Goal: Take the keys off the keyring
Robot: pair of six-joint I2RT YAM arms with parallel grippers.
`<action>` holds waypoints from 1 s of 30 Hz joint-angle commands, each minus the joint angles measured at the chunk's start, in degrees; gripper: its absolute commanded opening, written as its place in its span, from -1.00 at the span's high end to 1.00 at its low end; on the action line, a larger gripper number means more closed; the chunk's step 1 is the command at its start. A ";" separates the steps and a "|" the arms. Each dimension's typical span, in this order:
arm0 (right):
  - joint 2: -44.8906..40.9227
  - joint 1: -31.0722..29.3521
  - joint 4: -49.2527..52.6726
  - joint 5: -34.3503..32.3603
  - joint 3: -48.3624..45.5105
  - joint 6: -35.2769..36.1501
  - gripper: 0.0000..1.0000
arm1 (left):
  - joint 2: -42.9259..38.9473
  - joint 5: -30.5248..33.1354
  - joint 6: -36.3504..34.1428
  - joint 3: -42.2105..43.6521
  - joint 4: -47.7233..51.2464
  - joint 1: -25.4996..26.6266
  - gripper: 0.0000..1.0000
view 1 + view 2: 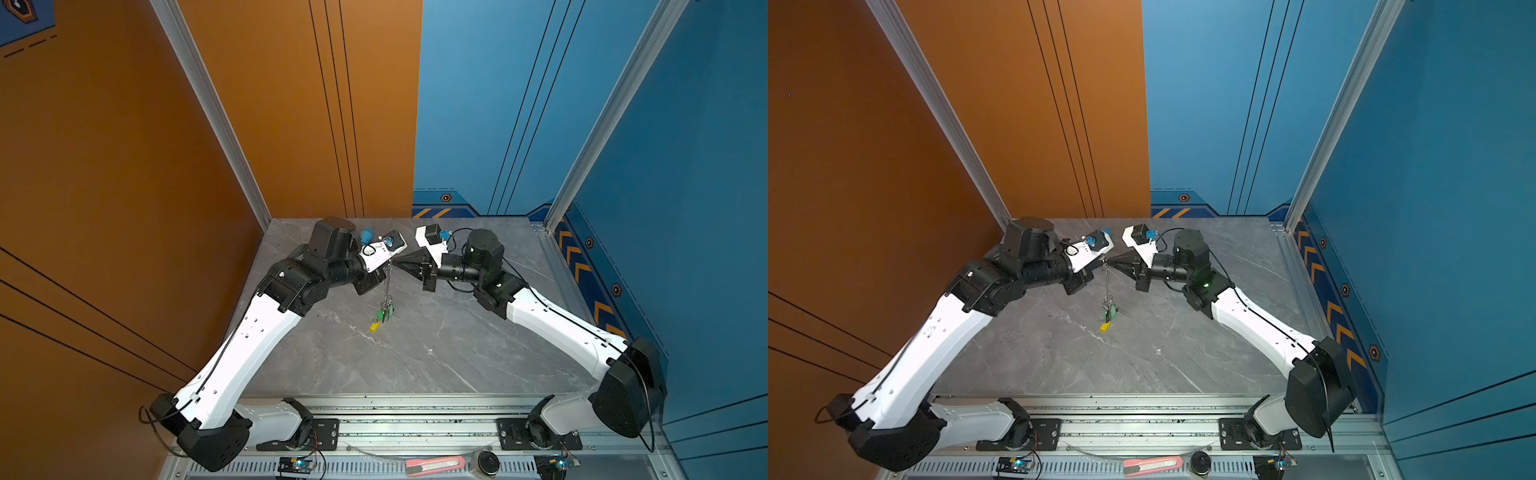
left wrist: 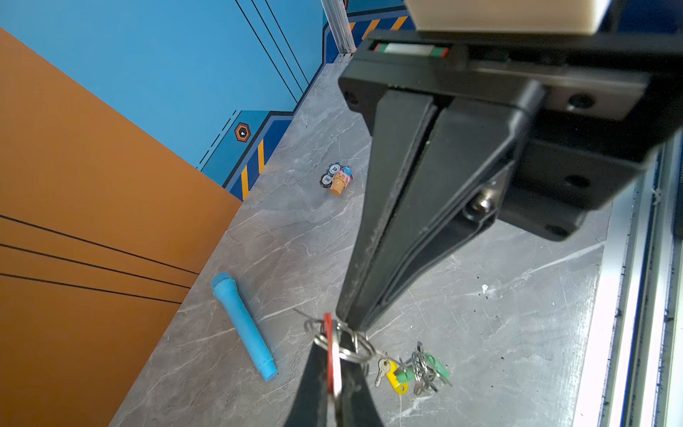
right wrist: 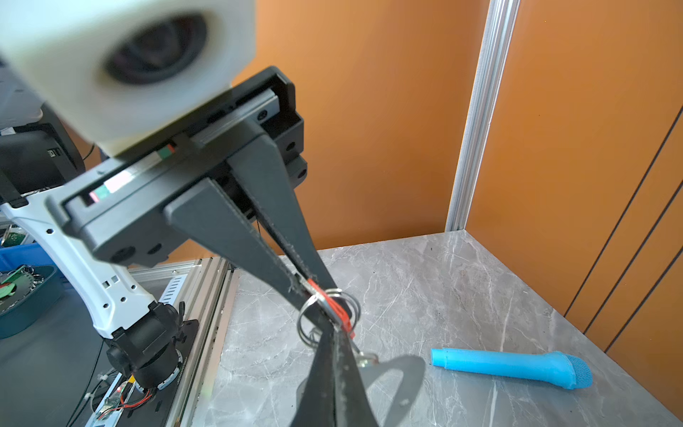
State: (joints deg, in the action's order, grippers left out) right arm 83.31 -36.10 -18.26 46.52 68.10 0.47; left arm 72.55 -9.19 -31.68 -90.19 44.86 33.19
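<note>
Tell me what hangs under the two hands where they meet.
Below the left hand and right hand, the keyring chain hangs to keys with green and yellow tags, over the table. The hands cover most of the red tag; whether the keys touch the table cannot be told.

Table (image 2: 480,332): smooth grey marble-look, slight sheen. Keyring (image 2: 353,355): bright shiny metal. Tags (image 2: 397,377): glossy plastic. Tube (image 2: 244,325): matt blue plastic, ribbed end.
</note>
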 commanded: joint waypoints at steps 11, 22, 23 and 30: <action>-0.40 -0.45 5.98 4.01 1.68 3.08 0.67 | -0.84 -0.64 0.49 -3.15 -0.22 -0.85 1.00; -1.11 -1.30 6.68 4.00 1.58 4.84 0.59 | -1.36 -2.50 -1.65 -2.84 -0.29 -0.93 1.00; -1.21 -1.43 6.66 4.25 1.65 4.89 0.59 | -1.39 -2.42 -1.89 -2.71 -0.26 -0.94 1.00; -2.56 -1.55 6.71 3.75 0.99 5.77 0.54 | -1.30 -3.10 -2.75 -2.79 -0.37 -0.93 1.00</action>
State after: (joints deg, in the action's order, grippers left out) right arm 82.96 -37.12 -12.34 49.32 68.20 4.97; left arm 72.40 -10.09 -33.45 -91.00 45.69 32.62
